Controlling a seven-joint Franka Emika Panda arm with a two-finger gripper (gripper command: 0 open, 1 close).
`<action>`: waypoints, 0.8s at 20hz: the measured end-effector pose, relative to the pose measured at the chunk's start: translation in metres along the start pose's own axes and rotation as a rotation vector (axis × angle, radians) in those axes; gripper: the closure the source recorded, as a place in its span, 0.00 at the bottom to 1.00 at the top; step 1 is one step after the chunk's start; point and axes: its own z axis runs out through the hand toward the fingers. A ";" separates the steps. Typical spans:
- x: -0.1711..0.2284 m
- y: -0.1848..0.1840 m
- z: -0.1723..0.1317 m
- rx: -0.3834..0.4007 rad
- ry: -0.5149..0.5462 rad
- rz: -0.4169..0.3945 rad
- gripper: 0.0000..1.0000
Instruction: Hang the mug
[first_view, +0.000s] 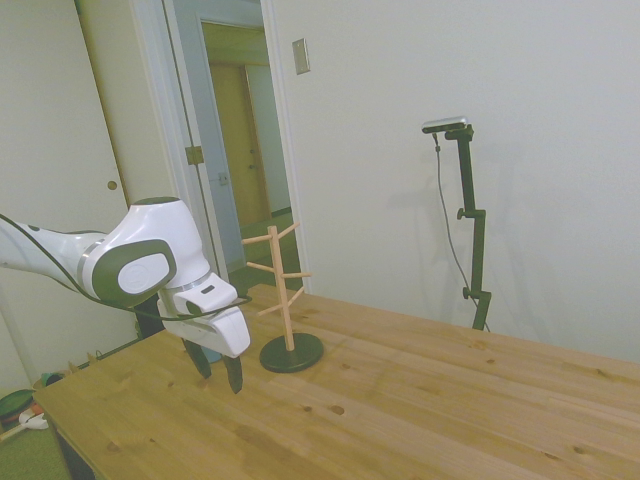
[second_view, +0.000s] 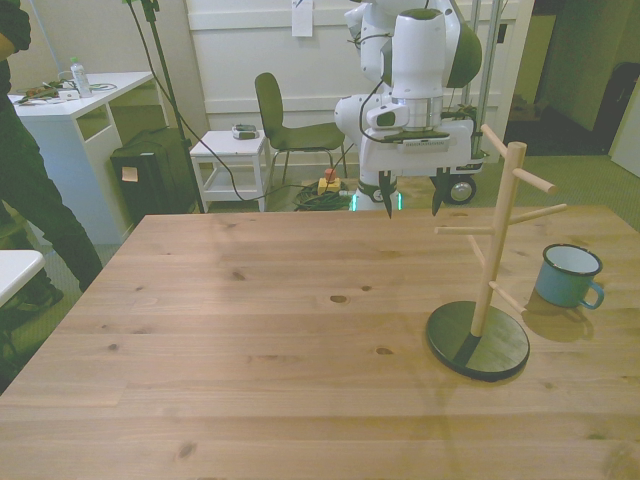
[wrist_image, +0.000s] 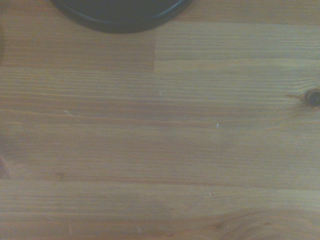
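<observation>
Nothing of the task is done yet, we judge: the small light-blue enamel mug (second_view: 568, 274) stands on the wooden table (second_view: 260, 330), just beside the wooden peg stand with dark round base (second_view: 487, 270). Our two-finger gripper (second_view: 411, 203) hangs empty, fingers apart, well apart from it.

In the side view we see only a bit of the mug (second_view: 569, 275); the gripper (first_view: 217, 367) covers most of it. The wrist view cuts off the stand's dark base (wrist_image: 120, 12).
</observation>
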 end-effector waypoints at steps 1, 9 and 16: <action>0.000 0.000 0.000 -0.001 -0.002 0.001 0.00; -0.009 -0.021 -0.015 0.033 -0.002 -0.005 0.00; -0.052 -0.085 -0.028 0.043 0.022 -0.044 0.00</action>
